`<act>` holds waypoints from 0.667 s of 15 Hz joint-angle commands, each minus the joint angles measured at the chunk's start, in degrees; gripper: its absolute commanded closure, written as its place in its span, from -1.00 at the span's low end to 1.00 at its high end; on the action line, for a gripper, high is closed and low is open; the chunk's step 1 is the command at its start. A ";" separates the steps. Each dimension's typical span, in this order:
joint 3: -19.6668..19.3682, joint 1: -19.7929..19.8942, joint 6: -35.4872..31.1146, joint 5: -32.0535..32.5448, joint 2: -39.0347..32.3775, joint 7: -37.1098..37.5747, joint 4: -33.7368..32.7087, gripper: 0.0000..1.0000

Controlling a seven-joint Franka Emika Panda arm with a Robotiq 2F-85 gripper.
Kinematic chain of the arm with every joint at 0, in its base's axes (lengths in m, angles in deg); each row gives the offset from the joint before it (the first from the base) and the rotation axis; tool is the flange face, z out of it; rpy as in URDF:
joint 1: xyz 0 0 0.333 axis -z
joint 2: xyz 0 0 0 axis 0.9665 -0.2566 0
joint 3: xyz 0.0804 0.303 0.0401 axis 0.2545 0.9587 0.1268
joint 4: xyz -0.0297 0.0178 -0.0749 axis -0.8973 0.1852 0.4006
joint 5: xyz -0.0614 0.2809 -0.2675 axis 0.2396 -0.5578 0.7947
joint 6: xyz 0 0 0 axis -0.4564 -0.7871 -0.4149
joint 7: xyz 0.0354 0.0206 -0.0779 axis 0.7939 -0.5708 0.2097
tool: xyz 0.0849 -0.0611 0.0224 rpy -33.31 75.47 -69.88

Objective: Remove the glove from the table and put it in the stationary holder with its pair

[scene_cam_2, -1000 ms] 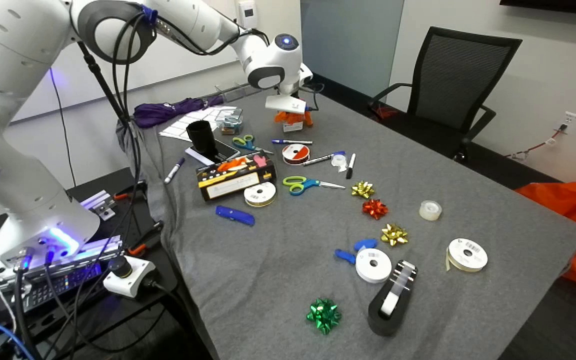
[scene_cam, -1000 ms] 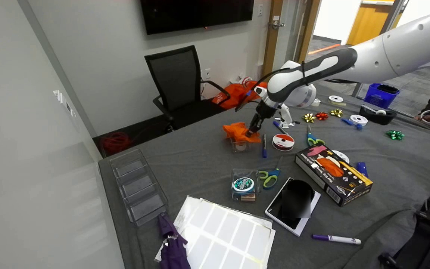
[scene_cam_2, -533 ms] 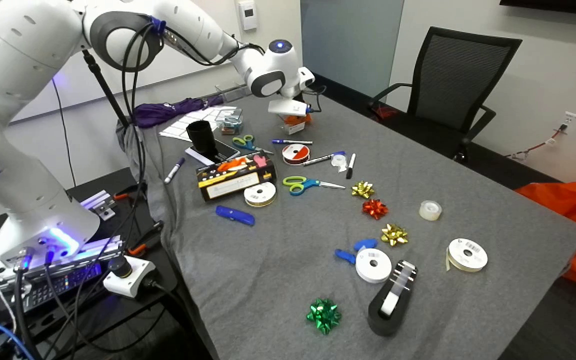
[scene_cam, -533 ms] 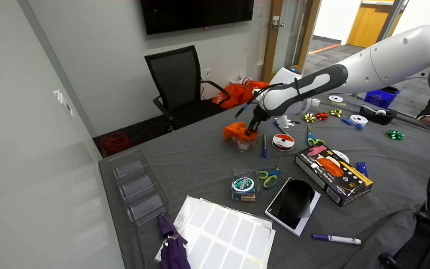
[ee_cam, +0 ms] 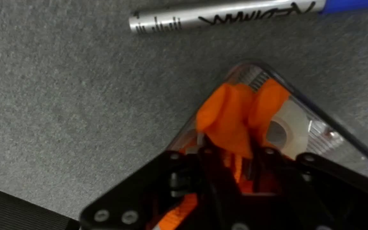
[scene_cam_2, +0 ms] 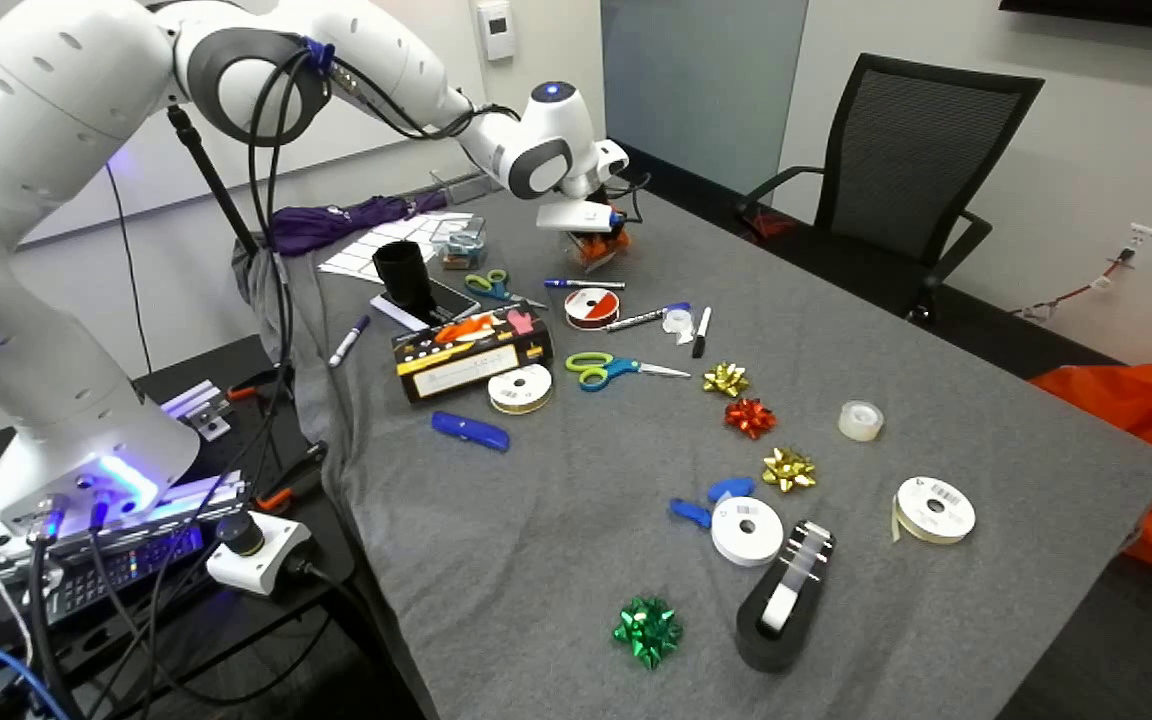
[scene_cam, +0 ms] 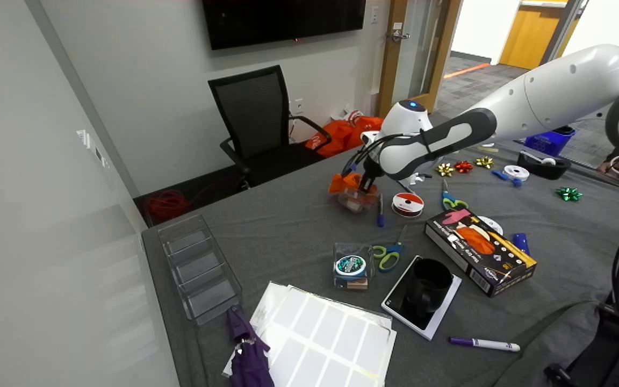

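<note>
The orange glove (scene_cam: 343, 183) is bunched at the clear plastic holder (scene_cam: 357, 202), partly inside it. In an exterior view the glove (scene_cam_2: 604, 245) and the holder (scene_cam_2: 588, 262) sit under the wrist, and the holder looks tilted. My gripper (ee_cam: 230, 153) points down into the holder, its fingers opening at the folds of the glove (ee_cam: 232, 118); the fingertips are hidden in the cloth. In an exterior view the gripper (scene_cam: 366, 184) presses at the glove. A roll of clear tape (ee_cam: 295, 127) shows inside the holder (ee_cam: 334, 123). I cannot tell whether the orange cloth is one glove or two.
A blue marker (ee_cam: 228, 16) lies beside the holder. A ribbon spool (scene_cam: 408, 205), scissors (scene_cam: 389, 253) and a second clear box (scene_cam: 351, 266) stand nearby. The glove box (scene_cam: 480, 250) and a black mug (scene_cam: 426, 285) are farther off. A chair (scene_cam: 266, 118) stands behind the table.
My gripper has moved lower, pushing the glove deeper into the holder. The holder has shifted and tilted. The arm has come down.
</note>
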 commanded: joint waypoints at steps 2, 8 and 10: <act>3.39 1.76 -0.34 1.37 0.96 -1.18 0.55 -0.27; 8.36 4.21 -0.07 0.06 3.21 -4.29 2.57 -0.99; 9.41 5.02 0.33 -0.23 3.79 -5.18 3.11 -1.00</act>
